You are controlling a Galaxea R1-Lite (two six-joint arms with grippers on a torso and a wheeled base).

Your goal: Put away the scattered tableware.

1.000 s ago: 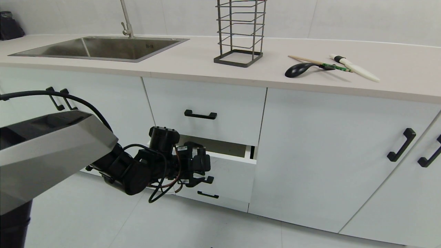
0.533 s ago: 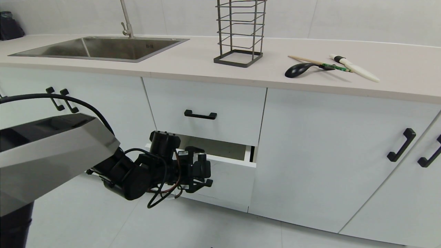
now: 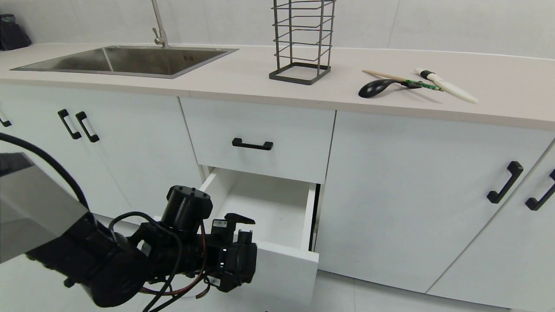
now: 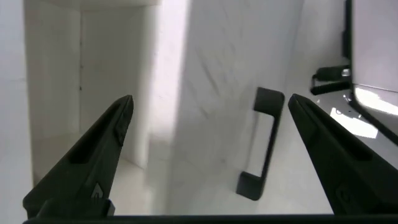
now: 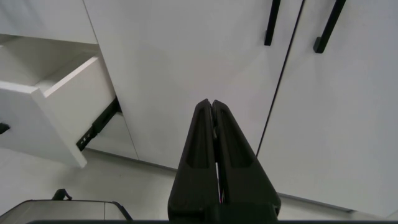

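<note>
Two fingers (image 4: 93,162) of your left gripper (image 4: 210,104) are spread wide, with nothing clamped. The black handle (image 4: 261,146) of the lower drawer (image 3: 308,216) sits in the gap and touches neither finger, as far as you can tell. The gripper is low, just in front of the drawer front.

The drawer stands well out from the cabinet, and its white bottom and side walls are in plain sight. Floor (image 3: 390,299) tile shows to the right of the drawer front, along the foot of the cabinet doors (image 3: 412,195).

Your right gripper (image 5: 211,104) has its fingers pressed together and holds nothing. It hangs out in front of those doors, with the drawer's corner off to one side.

The upper drawer (image 3: 260,130) is shut, directly above the open one.

Farther back, on the worktop (image 3: 243,82), toward the right end and a little back from the front edge:
- a black spoon (image 3: 375,88)
- a wooden-handled utensil (image 3: 386,75) meeting the end of the spoon's handle
- a white utensil (image 3: 451,90) with a black band, just beside them

A wire rack (image 3: 302,43) stands upright to their left, apart from them. The sink (image 3: 125,71) is set into the worktop's left end, with the tap (image 3: 158,26) behind it.
</note>
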